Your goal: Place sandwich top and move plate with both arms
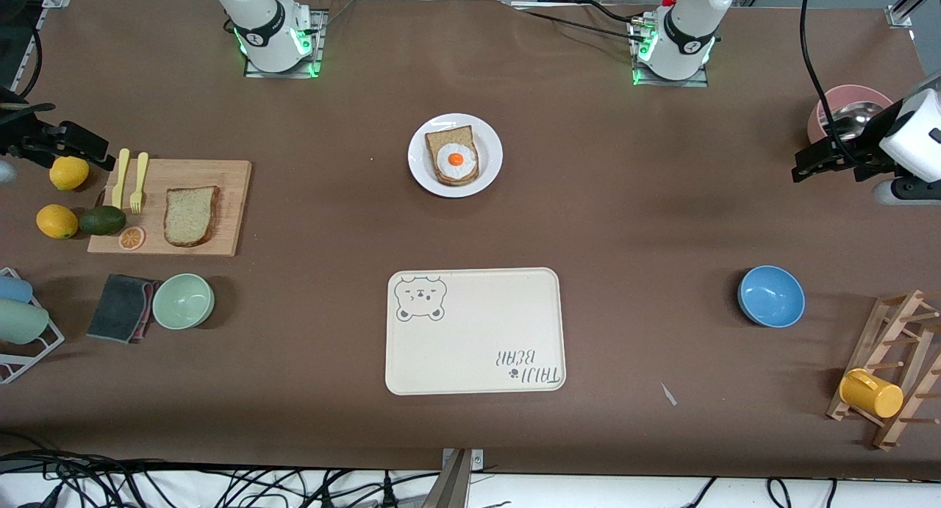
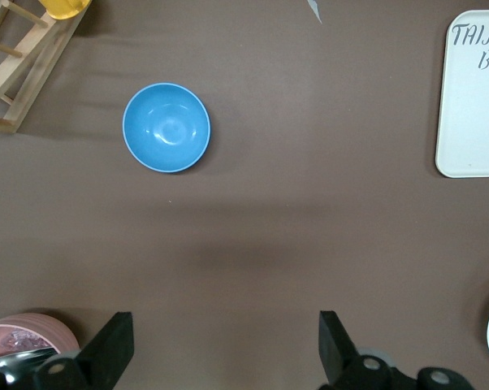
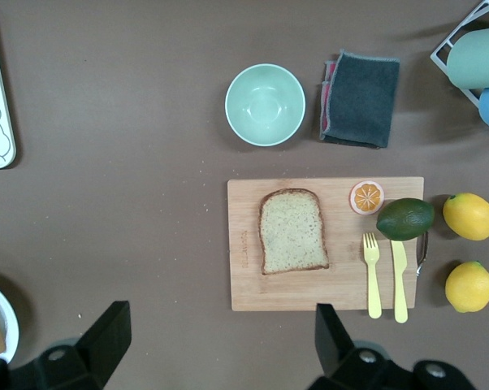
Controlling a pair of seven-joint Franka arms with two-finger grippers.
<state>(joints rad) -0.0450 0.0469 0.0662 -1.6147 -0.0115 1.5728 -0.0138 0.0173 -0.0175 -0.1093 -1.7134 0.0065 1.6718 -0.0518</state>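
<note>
Both white arms wait raised at the table's ends. The left gripper (image 2: 220, 349) hangs spread wide over bare table near the pink bowl (image 1: 845, 111). The right gripper (image 3: 216, 341), equally spread, hovers beside the wooden cutting board (image 3: 248, 276), where the speckled light-brown bread slice (image 3: 292, 231) lies untouched. The small round white plate (image 1: 420, 171) with egg-topped bread (image 1: 453, 155) sits mid-table, well apart from both.

Your left tool (image 2: 220, 349) hangs high over the worktop (image 1: 632, 199) with its jaws spread wide and nothing between them. Your right tool (image 3: 216, 341) hangs likewise, jaws apart and empty. Both arms wait.
</note>
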